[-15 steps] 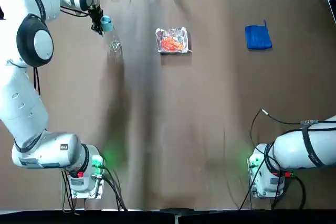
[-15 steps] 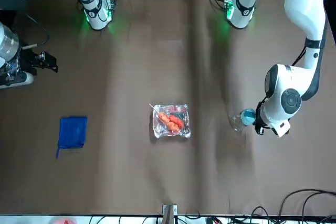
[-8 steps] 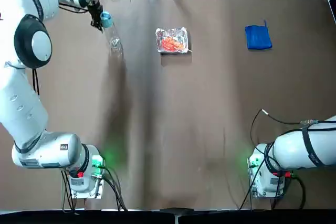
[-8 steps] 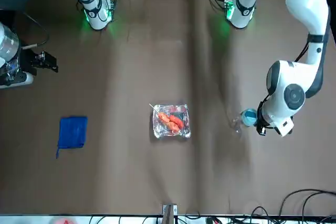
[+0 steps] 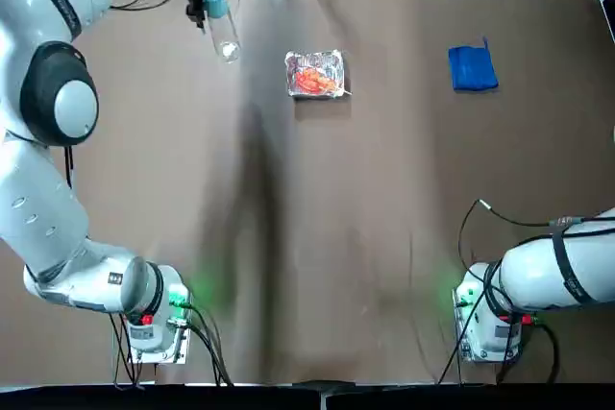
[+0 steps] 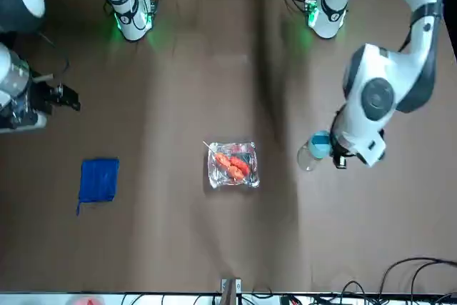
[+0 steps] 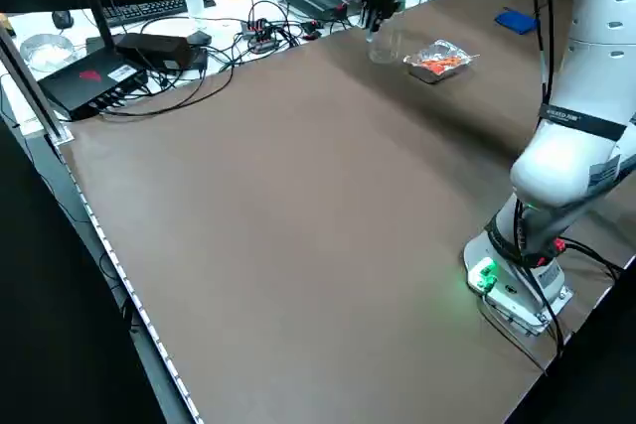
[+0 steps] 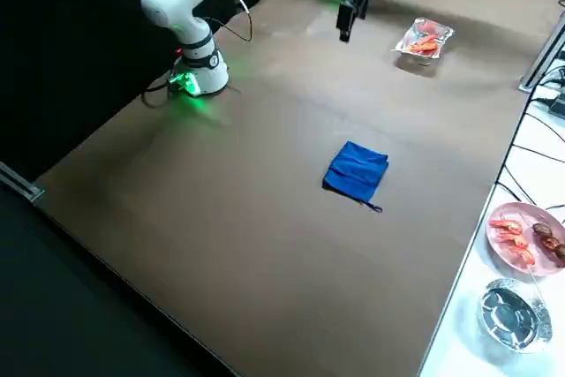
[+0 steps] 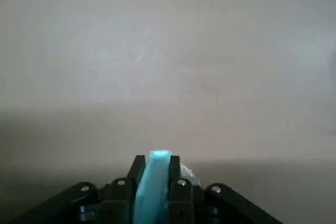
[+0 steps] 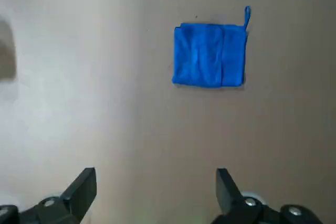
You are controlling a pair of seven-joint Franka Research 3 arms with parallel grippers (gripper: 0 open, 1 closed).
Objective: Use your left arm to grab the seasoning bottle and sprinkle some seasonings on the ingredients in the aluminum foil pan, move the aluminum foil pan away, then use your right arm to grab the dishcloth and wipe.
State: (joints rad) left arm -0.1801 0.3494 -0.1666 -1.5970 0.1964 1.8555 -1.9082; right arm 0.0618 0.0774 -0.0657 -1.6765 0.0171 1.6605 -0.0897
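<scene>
seasoning bottle (image 5: 220,22) is off the table, clamped in the left gripper (image 5: 199,5) by its light blue cap, clear body hanging out toward the aluminum foil pan (image 5: 314,73). left wrist view confirms it: blue cap pinched tight between the two fingers (image 9: 180,188). in the front view the bottle sits just beside the pan on the left arm's side, not yet over it.

pan is in the middle of the far half of the brown table (image 5: 317,237), with the ingredients (image 5: 311,79) in it as an orange-red heap. dishcloth (image 5: 472,68) lies flat and folded, well apart from the pan on the right arm's side, untouched.

right gripper (image 10: 155,195) is parked, hovering over that side of the table with fingers spread wide and nothing in them; the cloth shows ahead of it in its wrist view.

step in hand, my read: carry phase of the sprinkle. grab looks done, no seasoning on the food yet as far as i can tell. pan move and wipe both still to do.

next move calls for:
- bringing the bottle across until it is over the heap
- tipping it cap-down and shaking
- keeping the grip firm; it's only held at the cap, so a long body could swing

can't tell from these views how high the bottle is above the table.
</scene>
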